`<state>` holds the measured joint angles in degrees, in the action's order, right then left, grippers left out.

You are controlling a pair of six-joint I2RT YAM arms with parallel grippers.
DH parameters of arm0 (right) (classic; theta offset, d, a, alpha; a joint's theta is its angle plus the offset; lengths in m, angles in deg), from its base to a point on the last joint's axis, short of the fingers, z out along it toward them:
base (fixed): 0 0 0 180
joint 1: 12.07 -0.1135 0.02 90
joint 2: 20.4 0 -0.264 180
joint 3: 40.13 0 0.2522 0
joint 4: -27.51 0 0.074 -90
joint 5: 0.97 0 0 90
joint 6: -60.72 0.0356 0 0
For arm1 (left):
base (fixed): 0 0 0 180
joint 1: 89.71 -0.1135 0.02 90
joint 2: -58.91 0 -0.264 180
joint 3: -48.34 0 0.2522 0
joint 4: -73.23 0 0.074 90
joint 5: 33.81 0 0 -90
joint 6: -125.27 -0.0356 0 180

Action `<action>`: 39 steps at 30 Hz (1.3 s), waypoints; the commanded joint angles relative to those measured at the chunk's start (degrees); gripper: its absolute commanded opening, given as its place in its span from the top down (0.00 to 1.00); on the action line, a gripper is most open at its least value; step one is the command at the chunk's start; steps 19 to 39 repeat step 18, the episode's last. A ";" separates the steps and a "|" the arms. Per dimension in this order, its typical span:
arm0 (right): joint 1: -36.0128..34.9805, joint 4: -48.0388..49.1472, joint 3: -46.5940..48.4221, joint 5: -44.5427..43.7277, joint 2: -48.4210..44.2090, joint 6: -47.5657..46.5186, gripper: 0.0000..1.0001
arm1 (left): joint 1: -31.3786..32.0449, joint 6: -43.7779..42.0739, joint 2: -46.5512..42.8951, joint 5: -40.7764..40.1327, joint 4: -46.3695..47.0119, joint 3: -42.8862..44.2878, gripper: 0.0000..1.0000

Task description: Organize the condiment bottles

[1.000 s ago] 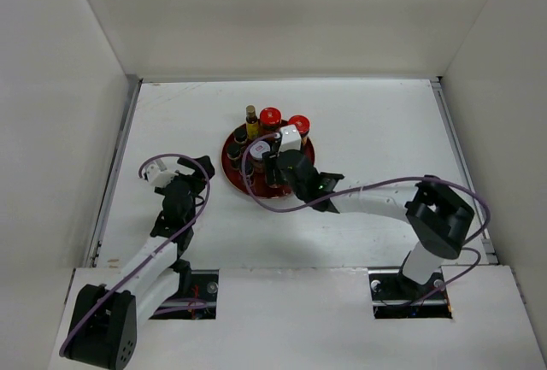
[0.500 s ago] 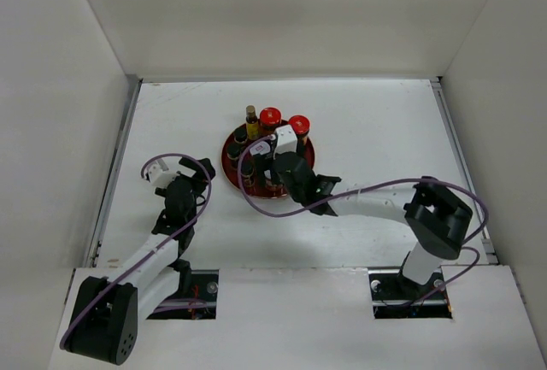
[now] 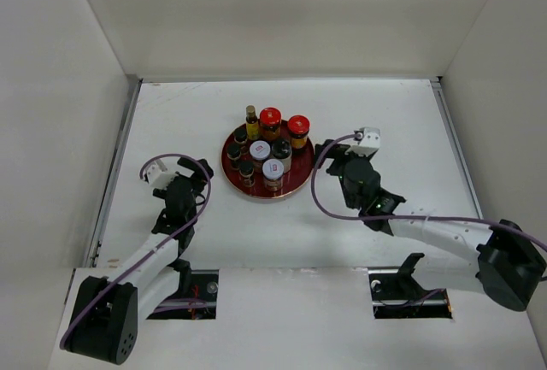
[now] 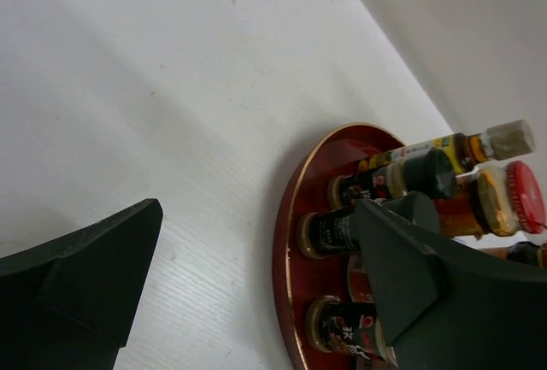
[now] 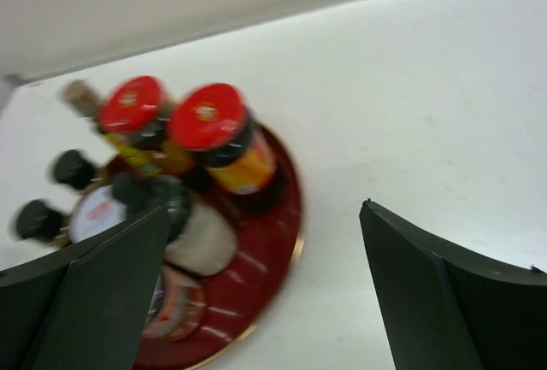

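The condiment bottles stand together on a round dark-red tray point(image 3: 296, 179) at mid-table. They are a slim yellow bottle point(image 3: 251, 121), two red-lidded jars point(image 3: 270, 119) point(image 3: 297, 128), two white-lidded jars point(image 3: 260, 151) point(image 3: 273, 171), a black-capped pale bottle point(image 3: 281, 149) and small dark-capped ones point(image 3: 234, 151). My right gripper point(image 3: 329, 155) is open and empty, just right of the tray; its wrist view shows the red-lidded jars point(image 5: 215, 131) and the tray point(image 5: 269, 225) between its jaws point(image 5: 265, 293). My left gripper point(image 3: 193, 173) is open and empty, left of the tray point(image 4: 287, 250).
White walls enclose the table on the left, back and right. A purple cable loops over each arm. Bare white tabletop point(image 3: 385, 114) lies around the tray.
My right gripper has pulled back from over the tray's middle to the tray's right side, uncovering the bottles. The left arm has barely moved.
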<state>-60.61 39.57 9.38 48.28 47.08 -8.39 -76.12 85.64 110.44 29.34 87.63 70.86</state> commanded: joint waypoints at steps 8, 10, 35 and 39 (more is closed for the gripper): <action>7.18 0.81 -3.76 3.48 4.40 12.16 0.00 | -1.24 -0.71 6.83 -2.51 -15.92 11.97 0.00; 7.09 0.37 -3.06 4.62 5.81 12.16 0.00 | -0.89 -0.36 7.36 -2.85 -19.97 14.44 0.00; 7.01 -0.25 -2.61 5.60 5.47 11.90 0.00 | 0.52 -2.47 5.78 -3.38 -25.79 18.49 0.00; 7.01 -0.25 -2.61 5.60 5.47 11.90 0.00 | 0.52 -2.47 5.78 -3.38 -25.79 18.49 0.00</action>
